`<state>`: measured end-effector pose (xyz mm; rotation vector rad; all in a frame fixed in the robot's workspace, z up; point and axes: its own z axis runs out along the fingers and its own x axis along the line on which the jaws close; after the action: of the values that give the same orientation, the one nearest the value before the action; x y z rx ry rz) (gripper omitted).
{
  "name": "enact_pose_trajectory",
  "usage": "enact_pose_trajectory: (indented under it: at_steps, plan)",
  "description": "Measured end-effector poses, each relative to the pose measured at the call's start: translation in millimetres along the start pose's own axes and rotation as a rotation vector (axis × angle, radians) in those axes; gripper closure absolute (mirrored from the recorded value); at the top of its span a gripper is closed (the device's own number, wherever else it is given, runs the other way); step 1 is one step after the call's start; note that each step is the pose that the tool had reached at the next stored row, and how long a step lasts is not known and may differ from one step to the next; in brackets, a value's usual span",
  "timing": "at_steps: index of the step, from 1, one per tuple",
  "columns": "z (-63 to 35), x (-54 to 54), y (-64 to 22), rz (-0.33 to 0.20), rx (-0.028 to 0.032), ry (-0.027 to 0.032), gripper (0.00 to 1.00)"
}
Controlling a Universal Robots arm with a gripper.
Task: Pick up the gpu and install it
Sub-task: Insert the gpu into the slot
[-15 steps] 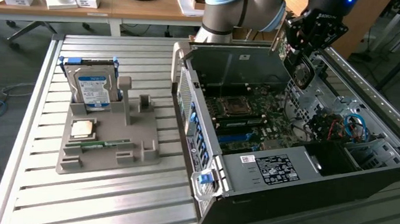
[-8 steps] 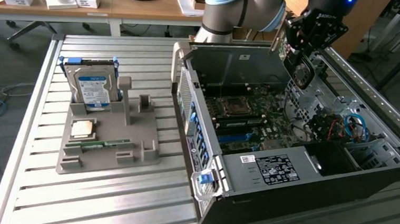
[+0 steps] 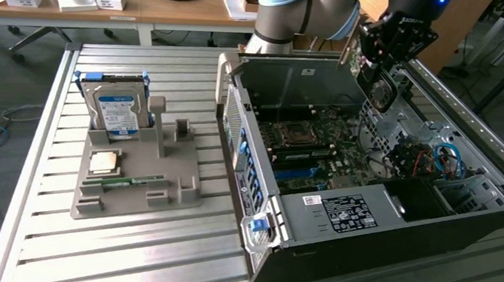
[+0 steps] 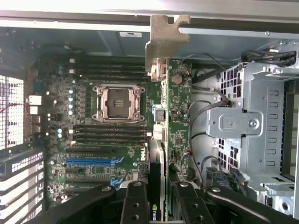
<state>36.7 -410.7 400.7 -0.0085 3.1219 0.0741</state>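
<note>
The gripper [image 4: 159,207] is closed on the gpu [image 4: 156,179], its matte black fingers [image 4: 134,205] pressing either flat face of the card. In the wrist view the card is seen edge-on: a thin dark slab with a green circuit edge. A pale, dull beige metal bracket [image 4: 164,39], stamped with a notched, hooked end, stands at the end farthest from the fingers.

In the exterior view the gpu [image 3: 382,95] hangs from the gripper [image 3: 379,70] above the far side of the open computer case [image 3: 378,236], with a round fan showing on its dark face. It is up in the air over the motherboard [image 3: 314,152], not seated in any slot.

The motherboard [image 4: 93,154] is a green board crowded with small parts, with a square metal-framed processor socket [image 4: 117,102], long black slots and two blue slots [image 4: 91,161]. Beside it stands a folded grey sheet-metal drive cage [image 4: 243,121] with punched holes and thin black cables running past.

The case is a black steel box lying on its side on a ribbed aluminium table [image 3: 138,246]. On the exterior view's left sits a grey moulded plastic tray [image 3: 177,189] holding an upright silver hard drive [image 3: 116,111] with a blue label, a flat square chip [image 3: 104,162] and a narrow green RAM stick [image 3: 129,182]
</note>
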Motion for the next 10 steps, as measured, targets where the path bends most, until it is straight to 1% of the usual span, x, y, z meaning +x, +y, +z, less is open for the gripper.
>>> enact_pose_trajectory:
  at_steps: [10]
  plan:
    - [0.4, 0.0, 0.0, -0.057, 0.0011, 0.0027, 0.73]
